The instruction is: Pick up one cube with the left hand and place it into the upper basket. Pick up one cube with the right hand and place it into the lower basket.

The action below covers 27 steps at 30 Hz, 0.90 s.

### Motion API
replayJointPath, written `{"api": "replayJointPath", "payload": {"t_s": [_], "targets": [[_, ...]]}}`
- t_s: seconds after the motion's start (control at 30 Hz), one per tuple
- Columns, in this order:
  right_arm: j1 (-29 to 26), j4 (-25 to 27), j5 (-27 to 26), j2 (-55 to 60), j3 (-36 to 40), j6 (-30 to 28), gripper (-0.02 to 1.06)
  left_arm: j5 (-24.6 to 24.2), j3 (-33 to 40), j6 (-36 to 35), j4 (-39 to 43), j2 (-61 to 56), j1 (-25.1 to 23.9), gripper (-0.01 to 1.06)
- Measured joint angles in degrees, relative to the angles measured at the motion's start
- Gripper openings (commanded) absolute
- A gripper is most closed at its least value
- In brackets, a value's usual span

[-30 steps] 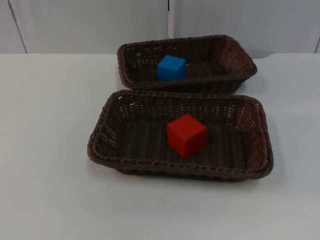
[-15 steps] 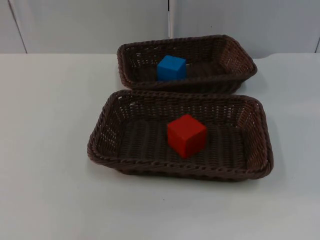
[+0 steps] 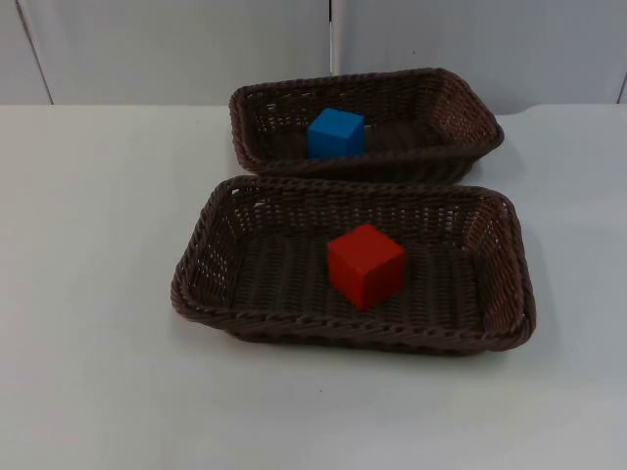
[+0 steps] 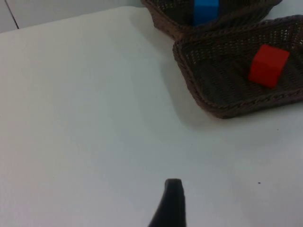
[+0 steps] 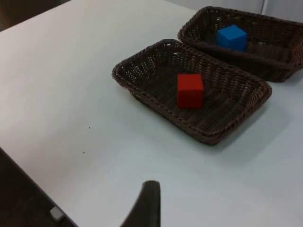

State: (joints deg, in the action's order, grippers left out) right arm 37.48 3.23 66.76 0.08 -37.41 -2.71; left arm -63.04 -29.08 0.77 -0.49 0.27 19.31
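A blue cube (image 3: 336, 133) lies inside the upper brown wicker basket (image 3: 294, 93) at the back of the table. A red cube (image 3: 365, 265) rests in the middle of the lower brown wicker basket (image 3: 206, 245), which stands just in front of the upper one. My left gripper (image 4: 170, 203) hangs over bare table, well off to the side of both baskets, and its wrist view takes in the red cube (image 4: 268, 65) and blue cube (image 4: 206, 10). My right gripper (image 5: 147, 203) also waits over bare table, far from the red cube (image 5: 190, 90) and blue cube (image 5: 231, 37).
The white table (image 3: 98, 294) spreads wide to the left, right and front of the baskets. A grey partition wall (image 3: 176, 49) closes off the back. The table's edge (image 5: 28, 182) runs near the right gripper, with dark floor beyond it.
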Motion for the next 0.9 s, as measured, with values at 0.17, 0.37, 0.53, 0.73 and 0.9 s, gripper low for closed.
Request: {"api": "replayJointPath", "payload": {"t_s": [0.17,0.37,0.53,0.73,0.9], "targets": [[0.0,-0.13,1.25,0.0,0.0,0.0,0.81,0.27,0.0,0.26,-0.09,0.0,0.0,0.72],[0.0,-2.62,0.67,0.0,0.0,0.28,0.81,0.27,0.0,0.26,-0.09,0.0,0.0,0.72],[0.0,-3.23,-3.62,0.0,0.38,0.41,0.81,0.27,0.0,0.26,-0.09,0.0,0.0,0.72],[0.0,-2.26,-5.83,0.0,5.44,0.66,0.81,0.27,0.0,0.26,-0.09,0.0,0.0,0.72],[0.0,-1.7,-6.46,0.11,6.41,0.66,0.81,0.37,0.0,0.26,-0.09,0.0,0.0,0.72]]}}
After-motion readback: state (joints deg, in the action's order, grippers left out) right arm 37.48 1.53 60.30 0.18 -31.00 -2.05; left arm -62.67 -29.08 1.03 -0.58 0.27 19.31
